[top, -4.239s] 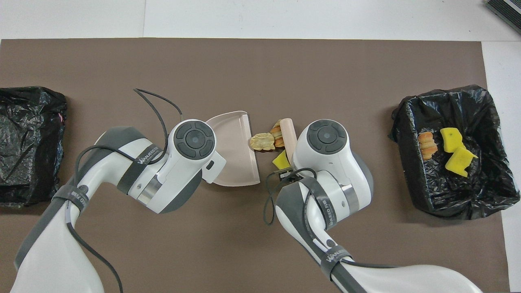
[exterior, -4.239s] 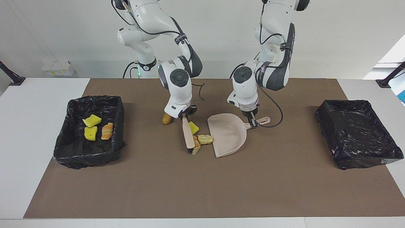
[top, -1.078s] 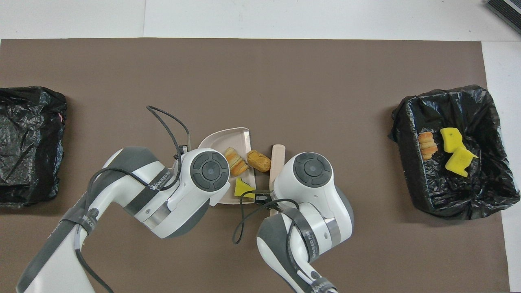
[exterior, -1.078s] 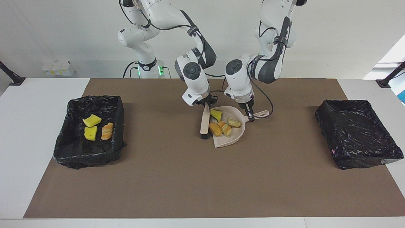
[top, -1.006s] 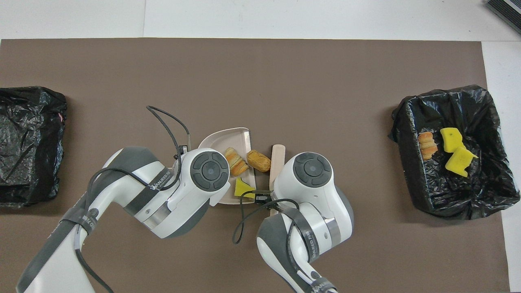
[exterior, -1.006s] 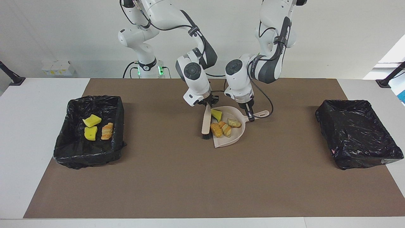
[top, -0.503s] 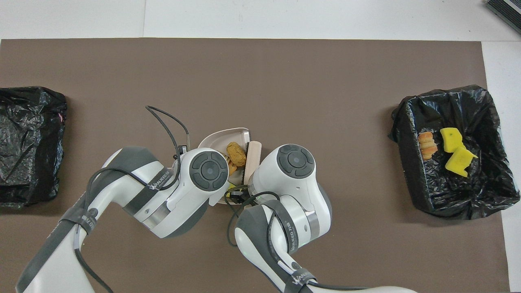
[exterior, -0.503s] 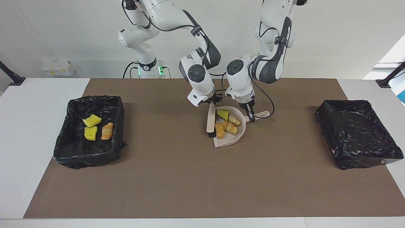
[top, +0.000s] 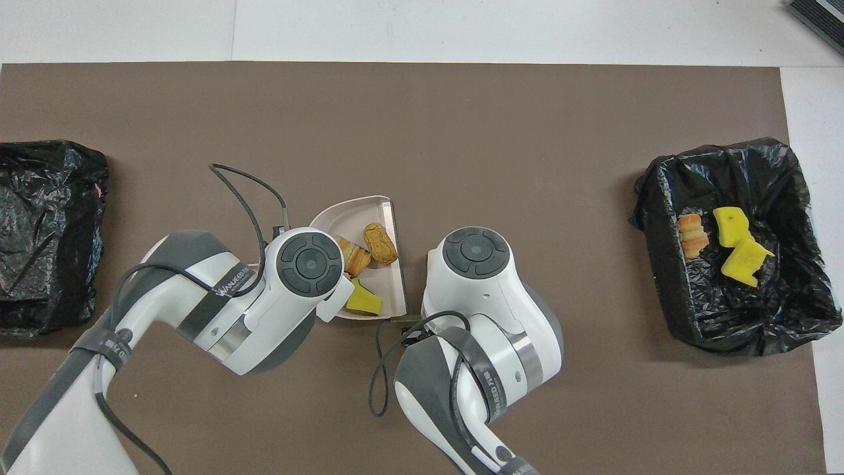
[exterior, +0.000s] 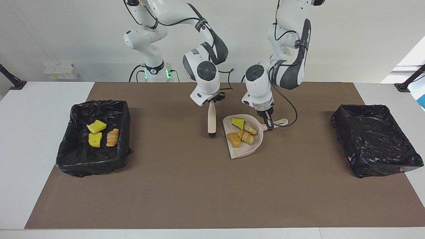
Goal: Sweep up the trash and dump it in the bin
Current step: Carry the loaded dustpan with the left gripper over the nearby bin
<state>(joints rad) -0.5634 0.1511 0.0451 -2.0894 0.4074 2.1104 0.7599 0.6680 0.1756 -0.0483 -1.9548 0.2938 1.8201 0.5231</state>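
Facing view: my right jaws (exterior: 211, 100), clenched on the beige hand brush (exterior: 211, 120), are lifting it clear of the beige plastic dustpan (exterior: 249, 150), gripped by my left jaws (exterior: 268, 124).

Overhead view: the yellow-and-tan trash scraps (top: 361, 254) are riding in the dustpan, shifted toward the left arm's end.

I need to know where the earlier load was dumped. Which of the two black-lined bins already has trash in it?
The bin at the right arm's end of the table: it holds two yellow sponge chunks and a pastry piece. The other bin shows only its black liner.
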